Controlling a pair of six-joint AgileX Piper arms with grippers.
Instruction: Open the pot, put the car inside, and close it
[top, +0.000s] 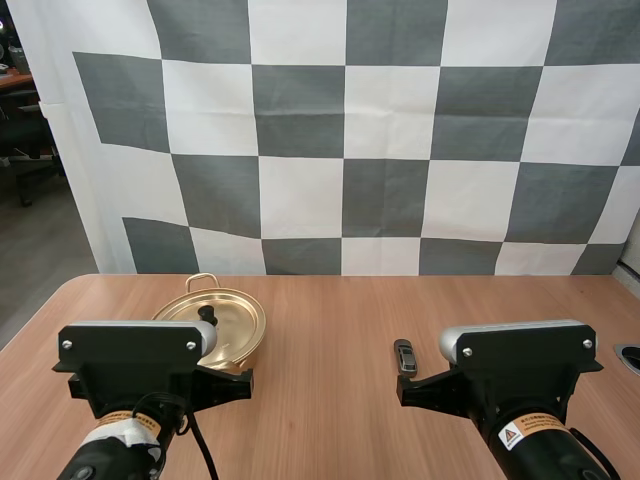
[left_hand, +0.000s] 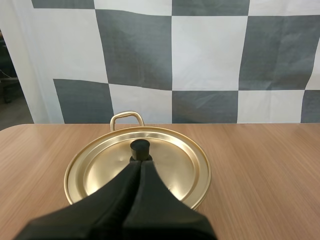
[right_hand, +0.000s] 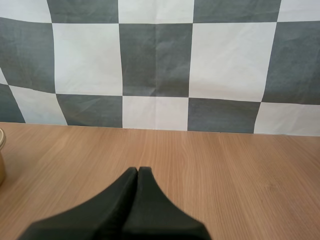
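A brass-coloured pot (top: 228, 328) with its lid (left_hand: 137, 167) on stands on the wooden table, left of centre. The lid has a black knob (left_hand: 140, 149), and a wire handle (left_hand: 126, 119) sticks up at the pot's far side. My left gripper (left_hand: 140, 164) is shut on nothing, its tips just short of the knob. A small dark toy car (top: 404, 356) lies right of centre, just ahead of my right arm. My right gripper (right_hand: 138, 171) is shut on nothing over bare table, with the pot's edge (right_hand: 2, 160) off to its side.
The table (top: 330, 330) runs wide between the pot and the car. Its left corner is rounded, and a round dark opening (top: 630, 356) sits at its right edge.
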